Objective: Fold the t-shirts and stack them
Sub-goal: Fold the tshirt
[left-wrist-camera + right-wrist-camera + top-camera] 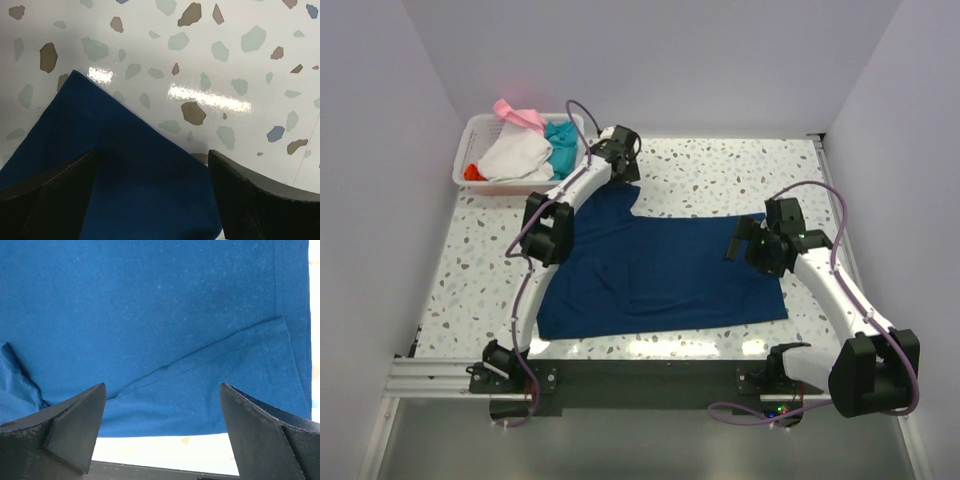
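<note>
A dark navy-blue t-shirt (pixel 660 265) lies spread flat on the speckled table, no print showing. My left gripper (pixel 616 160) hovers open over the shirt's far-left sleeve corner (pixel 125 165), with the cloth between the spread fingers (pixel 55 200). My right gripper (pixel 745 240) is open above the shirt's right part (pixel 160 330), near a sleeve seam and the hem; nothing is held. White (pixel 515 155), teal (pixel 561 148), pink (pixel 518 113) and orange-red (pixel 471 172) t-shirts lie bunched in the basket.
A white plastic basket (pixel 475 126) stands at the table's far-left corner, close to my left gripper. Pale walls enclose the table on three sides. The metal rail (pixel 620 375) with the arm bases runs along the near edge.
</note>
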`<state>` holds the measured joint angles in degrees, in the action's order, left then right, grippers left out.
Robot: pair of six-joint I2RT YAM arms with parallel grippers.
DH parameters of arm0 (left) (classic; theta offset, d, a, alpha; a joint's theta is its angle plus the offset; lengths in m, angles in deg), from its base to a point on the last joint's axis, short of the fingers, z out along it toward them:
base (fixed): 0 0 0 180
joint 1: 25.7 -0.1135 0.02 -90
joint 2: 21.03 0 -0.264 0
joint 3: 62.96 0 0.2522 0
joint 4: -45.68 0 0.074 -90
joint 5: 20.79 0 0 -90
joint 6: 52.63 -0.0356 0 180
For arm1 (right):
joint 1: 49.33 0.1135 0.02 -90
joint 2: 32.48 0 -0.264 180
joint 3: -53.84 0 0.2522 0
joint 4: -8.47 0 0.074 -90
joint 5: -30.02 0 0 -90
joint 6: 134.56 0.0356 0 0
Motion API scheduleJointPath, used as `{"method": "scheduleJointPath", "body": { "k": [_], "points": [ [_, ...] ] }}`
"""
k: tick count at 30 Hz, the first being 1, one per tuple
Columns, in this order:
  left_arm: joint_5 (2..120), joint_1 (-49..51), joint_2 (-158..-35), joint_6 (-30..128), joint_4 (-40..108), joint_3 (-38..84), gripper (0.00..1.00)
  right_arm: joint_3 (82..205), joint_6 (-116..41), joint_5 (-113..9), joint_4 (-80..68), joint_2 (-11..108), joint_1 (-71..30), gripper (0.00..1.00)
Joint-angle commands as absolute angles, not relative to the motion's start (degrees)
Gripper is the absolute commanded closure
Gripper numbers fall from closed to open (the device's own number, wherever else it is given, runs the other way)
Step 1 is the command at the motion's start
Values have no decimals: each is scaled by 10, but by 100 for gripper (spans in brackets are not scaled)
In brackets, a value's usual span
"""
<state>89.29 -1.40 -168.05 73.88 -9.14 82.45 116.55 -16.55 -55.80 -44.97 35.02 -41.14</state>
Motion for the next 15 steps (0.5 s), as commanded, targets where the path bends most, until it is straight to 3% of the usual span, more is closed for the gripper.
{"method": "scheduleJointPath", "body": {
  "k": [1,6,15],
  "points": [
    [912,-19,-1700,759,-110,847,8,1160,-178,-549,-436,348,-413,1],
    [924,-19,-1708,772,-136,850,22,1155,-178,-544,-429,358,-413,1],
    [908,-19,-1695,775,-160,841,65,1167,-175,-564,-413,384,-415,1]
  ]
}}
